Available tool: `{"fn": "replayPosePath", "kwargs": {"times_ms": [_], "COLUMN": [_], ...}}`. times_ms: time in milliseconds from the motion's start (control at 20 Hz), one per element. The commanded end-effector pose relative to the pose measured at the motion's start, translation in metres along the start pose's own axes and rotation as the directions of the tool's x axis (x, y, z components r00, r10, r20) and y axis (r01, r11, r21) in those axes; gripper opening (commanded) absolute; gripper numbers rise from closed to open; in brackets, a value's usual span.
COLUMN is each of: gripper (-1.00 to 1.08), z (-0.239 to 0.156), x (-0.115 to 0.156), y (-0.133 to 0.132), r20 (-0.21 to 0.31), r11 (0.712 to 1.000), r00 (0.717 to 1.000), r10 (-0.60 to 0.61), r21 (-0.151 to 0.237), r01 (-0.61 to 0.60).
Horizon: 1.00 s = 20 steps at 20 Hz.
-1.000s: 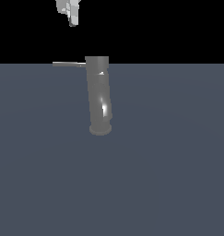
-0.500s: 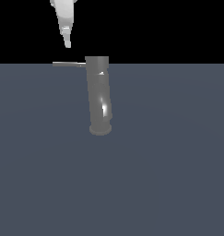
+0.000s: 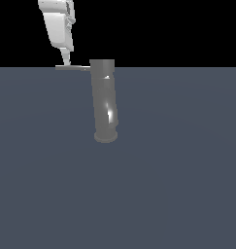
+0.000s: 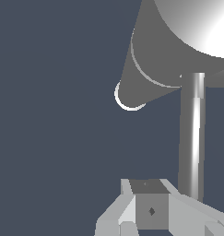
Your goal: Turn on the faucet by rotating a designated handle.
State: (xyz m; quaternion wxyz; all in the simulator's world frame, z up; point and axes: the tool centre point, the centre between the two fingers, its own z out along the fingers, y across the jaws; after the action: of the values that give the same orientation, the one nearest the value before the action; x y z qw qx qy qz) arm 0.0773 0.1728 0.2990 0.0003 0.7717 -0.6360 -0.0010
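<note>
In the exterior view the grey faucet [image 3: 105, 102] stands a little left of centre, leaning slightly, with its thin handle [image 3: 72, 68] jutting toward the frame's left from its top, and the white gripper [image 3: 66, 61] reaches down from the upper left with its tip at the bar's outer end. From the wrist camera the handle [image 4: 192, 138] runs as a bright rod from the faucet [image 4: 178, 46] toward the gripper [image 4: 150, 207] beside it. I cannot tell how far the jaws are parted or whether they grip anything.

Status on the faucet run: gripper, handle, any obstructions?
Gripper just above the handle's free end; contact and jaws unclear. Handle sticks out level from the top of the faucet, toward the exterior view's left. No obstruction visible.
</note>
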Motion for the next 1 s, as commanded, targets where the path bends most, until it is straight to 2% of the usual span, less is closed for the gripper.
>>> {"fn": "replayPosePath", "kwargs": {"times_ms": [0,550,950], "gripper": [-1.00,-1.00,-1.00], "z": [0.007,0.015,0.015], "x": [-0.004,-0.008,-0.008], "y": [-0.005,-0.009,0.011], "r20": [-0.001,-0.001,-0.001], "r11": [1.000,0.999,0.999], "r00": [1.000,0.999,0.999], "r10": [0.025,0.050,0.050], "r21": [0.001,0.001,0.001], "r01": [-0.025,-0.050,-0.050]}}
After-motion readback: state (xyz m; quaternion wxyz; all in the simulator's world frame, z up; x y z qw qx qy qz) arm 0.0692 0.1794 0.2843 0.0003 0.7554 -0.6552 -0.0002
